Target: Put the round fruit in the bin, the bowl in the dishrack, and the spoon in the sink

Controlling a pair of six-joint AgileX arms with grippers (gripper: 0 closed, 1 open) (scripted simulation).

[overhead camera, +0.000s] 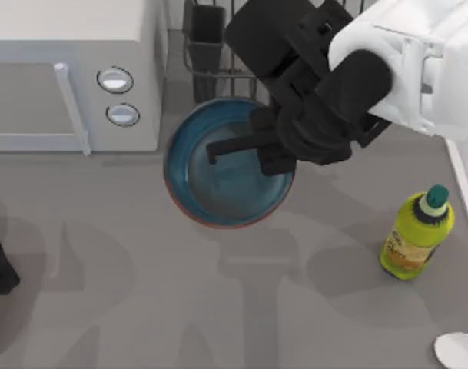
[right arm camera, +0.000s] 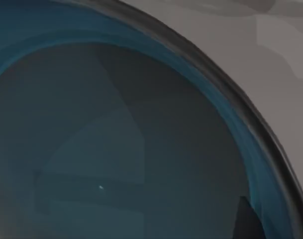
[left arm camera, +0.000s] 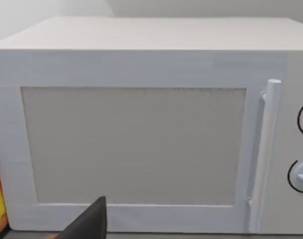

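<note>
Hovering over the bowl [overhead camera: 218, 192], right hand [overhead camera: 249, 146], apparently gripping its rim.

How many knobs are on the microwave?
2. Both sit on the microwave front panel, right of its door handle: one knob nearer the back of the table, the other knob just in front of it. None looks hidden.

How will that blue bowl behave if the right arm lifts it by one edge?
The bowl looks rigid and glossy, so its thin rim may slip in the jaws. It is wide, and held by one edge under the right gripper it would probably hang tilted. It sits flat, unlikely to roll.
</note>
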